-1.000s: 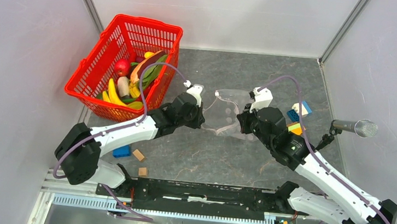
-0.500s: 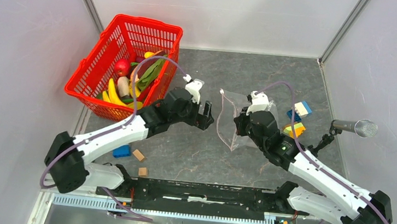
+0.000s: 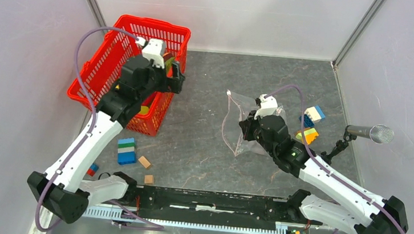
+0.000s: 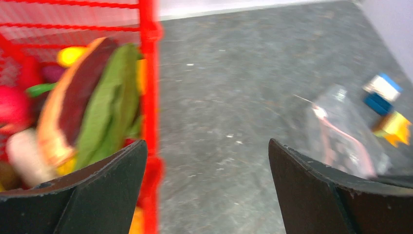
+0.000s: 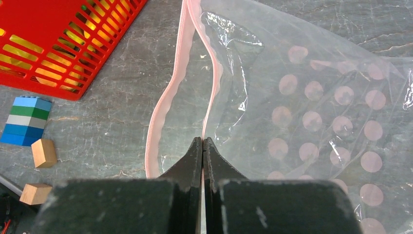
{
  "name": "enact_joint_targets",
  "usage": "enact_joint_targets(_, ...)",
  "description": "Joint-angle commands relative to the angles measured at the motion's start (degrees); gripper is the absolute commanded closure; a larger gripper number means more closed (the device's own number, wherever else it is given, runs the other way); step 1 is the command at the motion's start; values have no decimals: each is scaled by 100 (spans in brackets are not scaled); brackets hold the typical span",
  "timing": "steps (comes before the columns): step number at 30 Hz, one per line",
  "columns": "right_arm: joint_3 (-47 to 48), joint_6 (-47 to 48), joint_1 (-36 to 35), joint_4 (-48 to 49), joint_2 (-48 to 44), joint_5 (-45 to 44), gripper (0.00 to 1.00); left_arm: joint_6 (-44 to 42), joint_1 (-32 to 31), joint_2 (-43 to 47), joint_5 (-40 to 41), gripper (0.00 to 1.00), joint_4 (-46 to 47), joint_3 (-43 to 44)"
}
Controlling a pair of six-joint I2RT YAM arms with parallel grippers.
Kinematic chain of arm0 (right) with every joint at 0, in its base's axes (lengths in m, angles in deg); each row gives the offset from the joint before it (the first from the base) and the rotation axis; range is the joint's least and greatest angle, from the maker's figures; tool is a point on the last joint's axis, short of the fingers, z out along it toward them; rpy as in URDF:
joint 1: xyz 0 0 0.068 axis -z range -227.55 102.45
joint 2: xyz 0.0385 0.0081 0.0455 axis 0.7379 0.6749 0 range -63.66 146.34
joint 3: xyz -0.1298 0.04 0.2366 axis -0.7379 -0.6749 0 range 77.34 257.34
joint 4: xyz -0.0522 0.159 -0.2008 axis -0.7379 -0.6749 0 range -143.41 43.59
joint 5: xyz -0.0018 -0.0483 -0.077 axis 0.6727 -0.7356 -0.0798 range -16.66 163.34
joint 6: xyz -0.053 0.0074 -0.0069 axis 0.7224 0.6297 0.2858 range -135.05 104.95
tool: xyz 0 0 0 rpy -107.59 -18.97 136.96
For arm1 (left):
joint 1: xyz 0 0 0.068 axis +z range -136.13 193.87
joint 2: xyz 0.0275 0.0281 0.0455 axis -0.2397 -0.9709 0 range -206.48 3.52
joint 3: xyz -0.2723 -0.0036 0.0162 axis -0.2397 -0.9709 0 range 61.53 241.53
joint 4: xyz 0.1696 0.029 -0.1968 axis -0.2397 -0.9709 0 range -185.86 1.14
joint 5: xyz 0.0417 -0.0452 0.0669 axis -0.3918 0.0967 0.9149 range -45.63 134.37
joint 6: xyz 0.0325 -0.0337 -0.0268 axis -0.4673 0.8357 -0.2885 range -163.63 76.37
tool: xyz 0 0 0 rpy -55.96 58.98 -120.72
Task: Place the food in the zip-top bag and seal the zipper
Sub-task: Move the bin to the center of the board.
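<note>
The clear zip-top bag (image 3: 233,118) (image 5: 316,97) with pale dots hangs near the table's middle. My right gripper (image 3: 245,126) (image 5: 202,140) is shut on one lip of its mouth. The pink zipper (image 5: 160,112) bows apart into a narrow opening. My left gripper (image 3: 174,79) (image 4: 207,144) is open and empty, over the right rim of the red basket (image 3: 100,66) (image 4: 148,73). The food (image 4: 109,102) lies inside the basket: a green leafy piece, a brown-orange slice, and red and yellow bits. In the top view the left arm hides most of it.
Stacked building blocks (image 3: 127,150) and two tan cubes (image 3: 143,161) lie in front of the basket. More coloured blocks (image 3: 314,113) sit right of the bag. A microphone (image 3: 372,133) pokes in from the right wall. Grey walls close in both sides.
My left gripper let go of the bag's mouth, opened wide and swung left and back to the basket. The bag now hangs from the right gripper alone, its mouth narrower.
</note>
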Motion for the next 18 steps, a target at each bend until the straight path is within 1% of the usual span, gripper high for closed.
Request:
enact_joint_targets(1, 18, 72, -17, 236, -23, 96, 100, -140, 531, 28, 722, 0, -295, 122)
enact_joint_targets(2, 14, 79, -17, 241, -21, 119, 100, -99, 651, -5, 674, 0, -245, 116)
enact_joint_targets(6, 31, 111, -15, 266, 33, 217, 100, 71, 906, -557, -181, 0, -398, 327)
enact_joint_targets(9, 32, 125, -17, 300, 41, 292, 100, 180, 967, -1119, -477, 0, -575, 436)
enact_joint_targets(11, 31, 155, -17, 299, 46, 341, 100, 330, 1018, -1317, -578, 0, -562, 417)
enact_joint_targets(18, 16, 245, -17, 257, 37, 307, 100, 305, 951, -1586, -2466, 0, -505, 362)
